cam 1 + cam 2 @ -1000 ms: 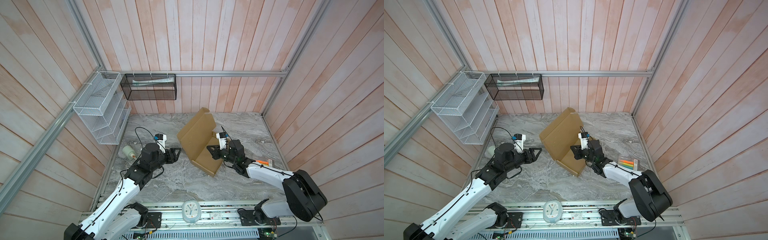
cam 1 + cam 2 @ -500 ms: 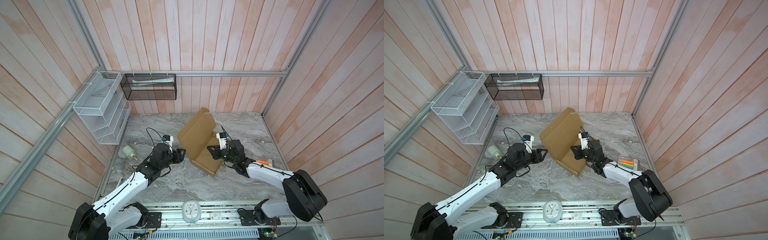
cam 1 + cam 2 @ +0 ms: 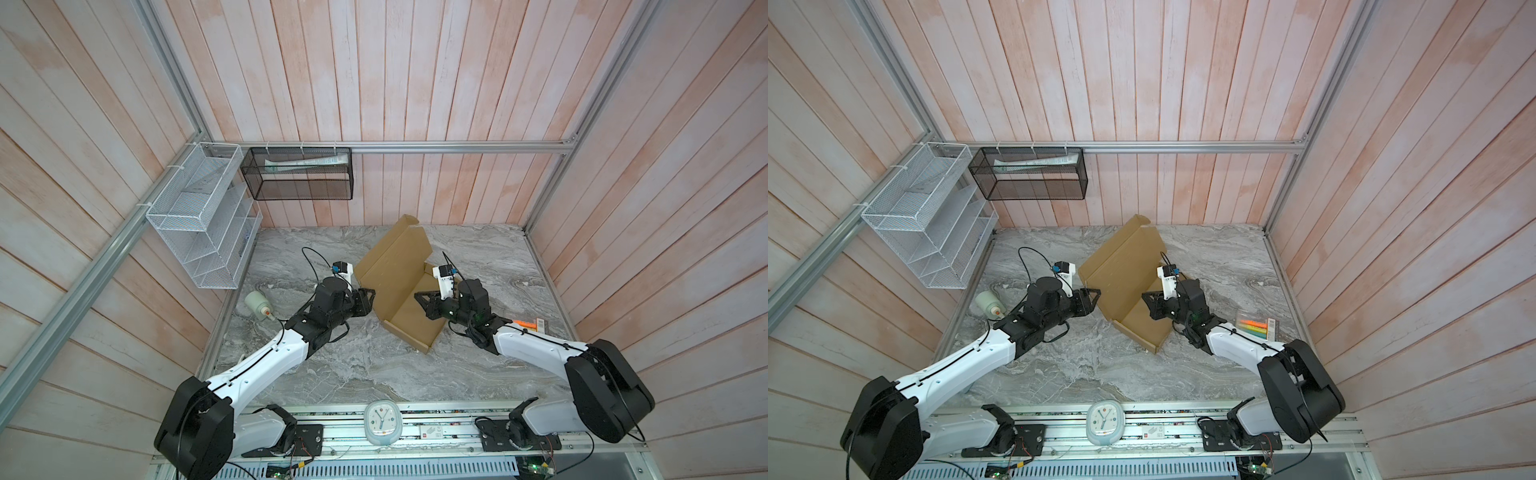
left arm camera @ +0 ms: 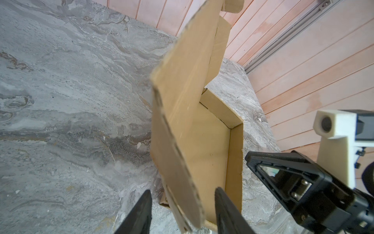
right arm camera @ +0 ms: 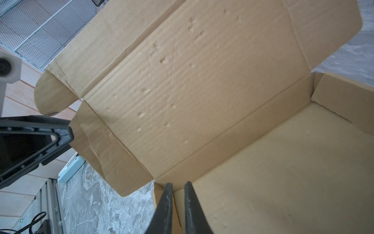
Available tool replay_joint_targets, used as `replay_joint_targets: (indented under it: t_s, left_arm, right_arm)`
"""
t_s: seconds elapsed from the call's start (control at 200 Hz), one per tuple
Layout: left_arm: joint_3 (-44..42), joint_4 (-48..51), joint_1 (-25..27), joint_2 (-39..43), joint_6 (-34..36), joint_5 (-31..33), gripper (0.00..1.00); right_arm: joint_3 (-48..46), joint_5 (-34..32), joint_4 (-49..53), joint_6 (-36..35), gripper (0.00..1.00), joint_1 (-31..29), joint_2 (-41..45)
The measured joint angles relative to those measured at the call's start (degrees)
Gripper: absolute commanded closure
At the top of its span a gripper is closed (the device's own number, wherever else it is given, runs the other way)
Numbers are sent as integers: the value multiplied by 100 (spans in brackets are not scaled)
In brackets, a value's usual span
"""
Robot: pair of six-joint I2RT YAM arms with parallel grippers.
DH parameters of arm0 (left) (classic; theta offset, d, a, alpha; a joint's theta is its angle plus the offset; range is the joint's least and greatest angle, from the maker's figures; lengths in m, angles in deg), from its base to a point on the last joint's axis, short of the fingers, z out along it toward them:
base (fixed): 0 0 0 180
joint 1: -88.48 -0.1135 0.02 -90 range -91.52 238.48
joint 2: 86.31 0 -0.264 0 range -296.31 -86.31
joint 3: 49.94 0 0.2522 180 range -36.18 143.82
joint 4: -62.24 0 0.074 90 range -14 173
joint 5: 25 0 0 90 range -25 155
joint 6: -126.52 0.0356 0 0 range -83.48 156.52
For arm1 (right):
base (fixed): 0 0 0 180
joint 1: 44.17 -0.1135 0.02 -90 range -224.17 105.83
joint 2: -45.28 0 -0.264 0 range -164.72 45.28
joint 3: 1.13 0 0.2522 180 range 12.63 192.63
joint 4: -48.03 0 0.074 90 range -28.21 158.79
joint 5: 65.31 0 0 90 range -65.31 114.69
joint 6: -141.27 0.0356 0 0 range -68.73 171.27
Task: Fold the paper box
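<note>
The paper box (image 3: 395, 266) is brown cardboard; its shallow tray (image 3: 1142, 320) lies on the marble table and its lid stands raised over the tray's left side. In both top views my left gripper (image 3: 368, 297) reaches the lid's near side flap. In the left wrist view my left gripper (image 4: 183, 190) is open, with that flap's (image 4: 182, 172) edge between the fingers and gaps on both sides. My right gripper (image 5: 178, 184) is nearly shut and empty, held above the tray, clear of its near wall.
A white bottle (image 3: 258, 305) lies at the table's left edge. A pack of coloured markers (image 3: 1254, 326) lies at the right edge. A small clock (image 3: 382, 424) sits on the front rail. A white wire rack (image 3: 203, 216) and a black mesh basket (image 3: 297, 174) hang on the walls.
My left arm has swung right to the box, and its jaws have narrowed around the lid's side flap. The right arm and the box have not moved.
</note>
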Motion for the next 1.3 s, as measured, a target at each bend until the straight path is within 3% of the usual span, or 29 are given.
replay_joint_targets:
  t_s: [0.16,0.8,1.05,1.3]
  left_arm:
    - [52,-79,0,-166,114,101,67]
    - [52,-328,-225,-407,540,162,99]
    - [52,-612,-673,-573,916,-372,100]
    - [249,-750,-1093,-708,1668,-1233,100]
  right_arm:
    - [0,20,0,0,85,20,0]
    - [278,125,297,-275,85,254,-85]
    - [494,31,450,-614,80,815,11]
    - [767,-138,483,-1115,69,1342,103]
